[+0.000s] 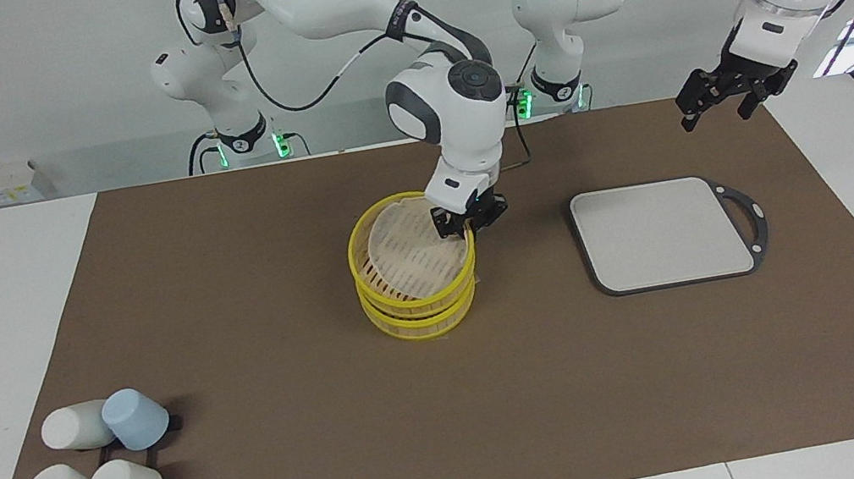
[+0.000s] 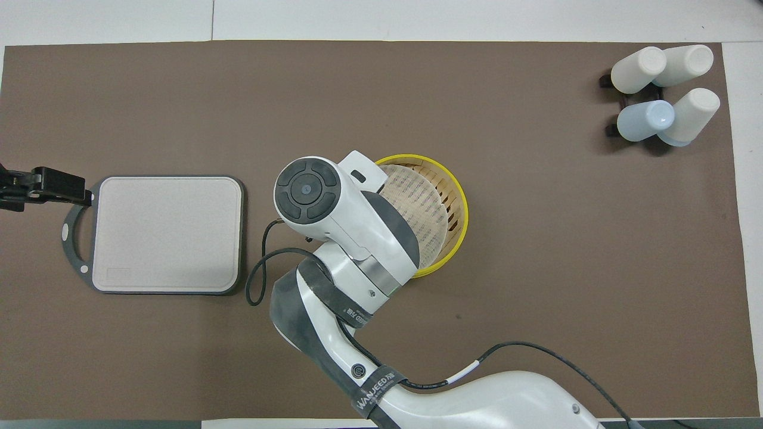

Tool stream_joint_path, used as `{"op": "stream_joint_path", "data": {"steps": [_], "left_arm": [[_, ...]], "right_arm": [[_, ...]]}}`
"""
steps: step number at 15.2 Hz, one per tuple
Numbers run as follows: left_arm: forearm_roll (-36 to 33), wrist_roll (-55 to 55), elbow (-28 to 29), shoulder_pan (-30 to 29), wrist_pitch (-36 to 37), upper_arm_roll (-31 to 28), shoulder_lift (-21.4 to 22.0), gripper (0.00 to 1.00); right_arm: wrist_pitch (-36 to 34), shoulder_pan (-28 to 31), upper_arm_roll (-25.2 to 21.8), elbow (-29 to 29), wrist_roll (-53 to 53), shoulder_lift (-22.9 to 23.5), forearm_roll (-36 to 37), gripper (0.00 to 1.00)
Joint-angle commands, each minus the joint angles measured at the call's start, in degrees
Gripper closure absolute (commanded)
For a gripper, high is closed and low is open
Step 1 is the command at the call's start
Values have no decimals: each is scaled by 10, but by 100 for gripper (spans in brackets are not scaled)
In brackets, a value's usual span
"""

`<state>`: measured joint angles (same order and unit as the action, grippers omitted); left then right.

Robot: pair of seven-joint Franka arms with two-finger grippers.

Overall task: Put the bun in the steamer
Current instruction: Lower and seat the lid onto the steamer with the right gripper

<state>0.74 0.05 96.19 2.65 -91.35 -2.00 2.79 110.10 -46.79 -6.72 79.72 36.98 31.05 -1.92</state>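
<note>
- Right end effector [image 1: 470, 221]: at frame centre, over the steamer [image 1: 414, 267] rim toward the tray; you cannot tell its finger state.
- Bun: not visible to you in either view; possibly in that end effector.
- Left end effector [image 1: 729, 91]: upper right, waiting above the bench [image 1: 504, 399], fingers apart.
- Tray [image 1: 662, 234]: bare.
- Writing: "WANJEED" on the arm strap [image 2: 375, 387].

The right gripper [image 1: 470, 226] points straight down from a bent arm; the left gripper [image 1: 729, 93] hangs raised, fingers spread.
</note>
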Motion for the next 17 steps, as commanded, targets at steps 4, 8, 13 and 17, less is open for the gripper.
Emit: {"op": "stream_joint_path", "data": {"steps": [4,8,13,17], "left_arm": [[-12,7,10,3,-2,0,11,0],[-13,7,10,3,-8,0,10,0],[-13,7,10,3,-8,0,10,0],[-12,7,10,2,-8,0,10,0]], "right_arm": [[45,3,-1,41,-9,-20,22,100],[45,2,-1,51,-10,-24,24,100],[65,-1,0,69,10,-29,23,100],[84,-2,0,89,29,-37,22,100]]}}
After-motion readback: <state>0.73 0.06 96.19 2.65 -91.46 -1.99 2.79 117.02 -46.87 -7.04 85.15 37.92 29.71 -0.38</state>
